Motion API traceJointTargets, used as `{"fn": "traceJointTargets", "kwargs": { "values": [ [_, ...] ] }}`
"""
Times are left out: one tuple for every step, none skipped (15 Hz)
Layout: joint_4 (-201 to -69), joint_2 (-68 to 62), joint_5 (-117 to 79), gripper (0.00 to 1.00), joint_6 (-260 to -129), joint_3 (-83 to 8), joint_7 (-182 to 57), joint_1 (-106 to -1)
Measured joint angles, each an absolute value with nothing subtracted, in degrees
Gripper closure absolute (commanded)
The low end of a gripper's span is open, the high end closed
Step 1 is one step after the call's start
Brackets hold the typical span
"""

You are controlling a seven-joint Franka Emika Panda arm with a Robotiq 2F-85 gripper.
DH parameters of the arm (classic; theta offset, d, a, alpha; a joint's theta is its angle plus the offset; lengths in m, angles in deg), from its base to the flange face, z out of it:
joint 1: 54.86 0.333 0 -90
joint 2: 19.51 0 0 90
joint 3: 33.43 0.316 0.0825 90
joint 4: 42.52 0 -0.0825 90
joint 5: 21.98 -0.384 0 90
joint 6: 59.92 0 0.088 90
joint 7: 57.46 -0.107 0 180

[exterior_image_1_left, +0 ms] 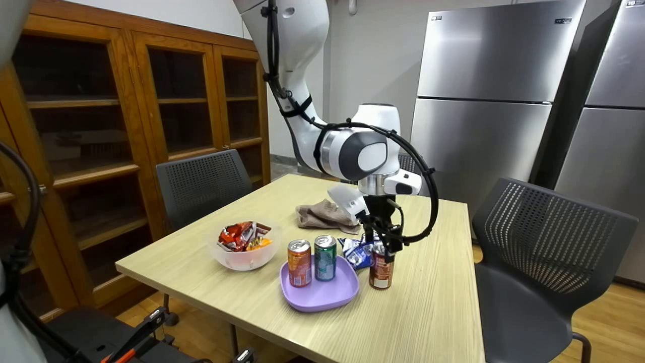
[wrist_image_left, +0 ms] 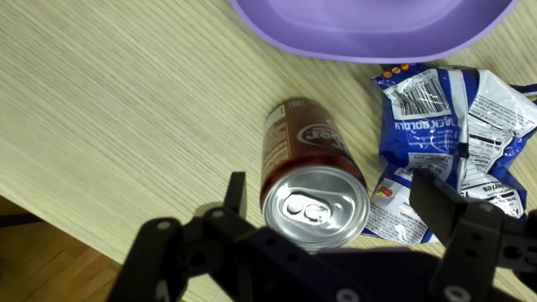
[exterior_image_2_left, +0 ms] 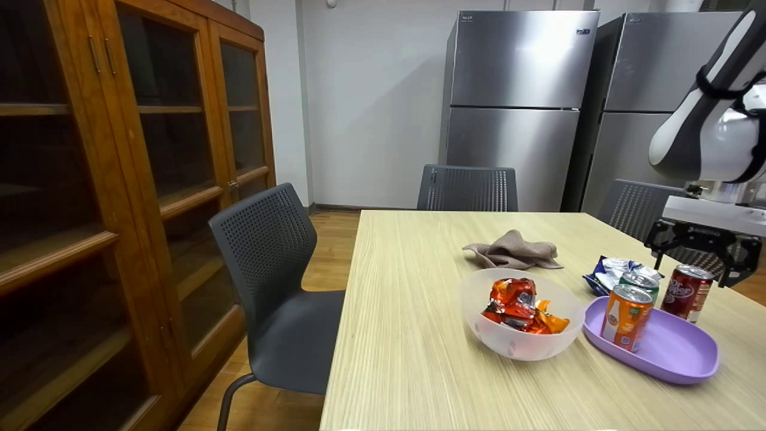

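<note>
Gripper at the end of a white robot arm hangs over a pale wooden table, its two black fingers spread wide, one on each side of the top of a dark red Dr Pepper can. Nothing is in its hold: the wrist view shows a gap between each finger and the can's silver lid. The can stands upright on the table, just outside the rim of a purple plate and close beside a crumpled blue snack bag; whether can and bag touch is hard to tell. One finger overlaps the bag in the wrist view, so contact there cannot be judged either. On the plate, an orange can and a green can already stand upright, next to each other. As for progress, those two cans look settled, while the red one is off the plate with its base on the table. The approach to it seems all but complete, since the fingers straddle it; the grip itself is not yet made, and no lift has begun. Near the plate, a translucent bowl holds red and orange wrapped snacks. Farther back in both exterior views lies a rumpled brown cloth.
</note>
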State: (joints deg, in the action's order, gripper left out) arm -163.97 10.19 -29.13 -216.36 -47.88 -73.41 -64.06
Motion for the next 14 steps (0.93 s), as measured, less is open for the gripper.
{"fn": "traceJointTargets", "kwargs": {
  "values": [
    [-163.7,10.6,-29.1,0.0,-216.2,-47.9,-73.5,-64.1],
    [-163.4,10.9,-29.1,0.0,-216.0,-47.9,-73.6,-64.1],
    [-163.3,11.2,-29.2,0.0,-216.0,-47.9,-73.7,-64.1],
    [-163.1,11.4,-29.2,0.0,-215.9,-47.9,-73.9,-64.2],
    [-163.0,11.5,-29.2,0.0,-215.9,-48.0,-74.0,-64.2],
    [-163.0,11.6,-29.3,0.25,-215.9,-48.0,-74.1,-64.3],
    [-162.9,11.7,-29.5,0.28,-215.9,-48.0,-74.2,-64.4],
    [-162.8,11.7,-29.6,0.34,-215.9,-48.1,-74.2,-64.5],
    [-162.8,11.8,-29.6,0.44,-215.9,-48.1,-74.2,-64.5],
    [-162.8,11.8,-29.7,0.51,-215.9,-48.1,-74.3,-64.6],
    [-162.8,11.8,-29.7,0.6,-215.9,-48.2,-74.3,-64.6],
    [-162.8,11.8,-29.7,0.62,-215.9,-48.2,-74.3,-64.6],
    [-162.8,11.8,-29.7,0.62,-215.9,-48.2,-74.4,-64.6],
    [-162.8,11.8,-29.7,0.62,-215.9,-48.2,-74.4,-64.6]
  ]
}}
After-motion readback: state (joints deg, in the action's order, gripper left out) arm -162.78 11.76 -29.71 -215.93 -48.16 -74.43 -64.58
